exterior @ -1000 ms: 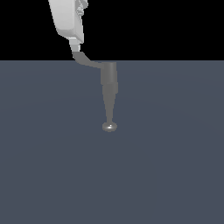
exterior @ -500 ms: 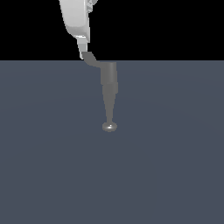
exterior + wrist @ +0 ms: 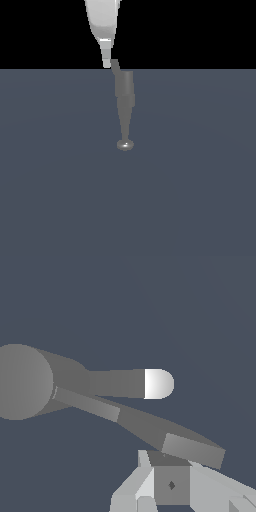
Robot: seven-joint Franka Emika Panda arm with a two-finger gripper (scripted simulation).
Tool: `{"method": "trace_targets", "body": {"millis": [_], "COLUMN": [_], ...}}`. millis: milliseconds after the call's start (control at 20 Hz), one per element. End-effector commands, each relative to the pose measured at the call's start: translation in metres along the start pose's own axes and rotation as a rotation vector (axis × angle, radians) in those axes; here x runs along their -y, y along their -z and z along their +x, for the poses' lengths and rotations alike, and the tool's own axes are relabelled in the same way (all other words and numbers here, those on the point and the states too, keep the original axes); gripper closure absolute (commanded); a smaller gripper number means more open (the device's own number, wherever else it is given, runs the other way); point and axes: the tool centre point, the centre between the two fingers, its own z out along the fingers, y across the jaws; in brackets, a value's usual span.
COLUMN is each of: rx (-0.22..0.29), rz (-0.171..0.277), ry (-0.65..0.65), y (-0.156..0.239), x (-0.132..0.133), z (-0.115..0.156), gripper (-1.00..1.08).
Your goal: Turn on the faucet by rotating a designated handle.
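Faucet (image 3: 125,100) stands mid-scene on the grey surface (image 3: 200,190): cylindrical body above, tapering to a stem with a shiny rounded knob (image 3: 125,145). Handle (image 3: 115,65) projects from the faucet top toward the exterior view's left, seen there nearly end-on. The white gripper (image 3: 107,62) sits at its tip, a finger (image 3: 145,483) just beside the upturned end in the wrist view.

Finger state: cannot tell. Only part of them enters the wrist view, and the exterior view shows them as one white taper.

Risks, as judged:
- Contact looks to be at the very tip; a push there could slide off the end and leave the handle short of its full turn.
- A path not following the handle's arc would lose contact or jam.

Hidden: actual touch between finger and handle unconfirmed; arm cropped above; handle angle hard to read.
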Motion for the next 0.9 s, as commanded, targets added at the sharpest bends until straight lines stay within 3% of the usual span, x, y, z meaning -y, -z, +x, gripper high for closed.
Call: {"method": "trace_targets", "body": {"millis": [0,750,800,850], "rx": [0.000,0.000,0.000,0.001], "rz": [-0.001,-0.005,-0.005,-0.003], "ry": [-0.001,-0.009,-0.009,0.024], "y": [0.000,-0.001,-0.001,0.000], "x": [0.000,-0.002,-0.002,0.001], "z": [0.000,0.092,0.092,0.069], "gripper": [1.08,1.08,1.08,1.08]}}
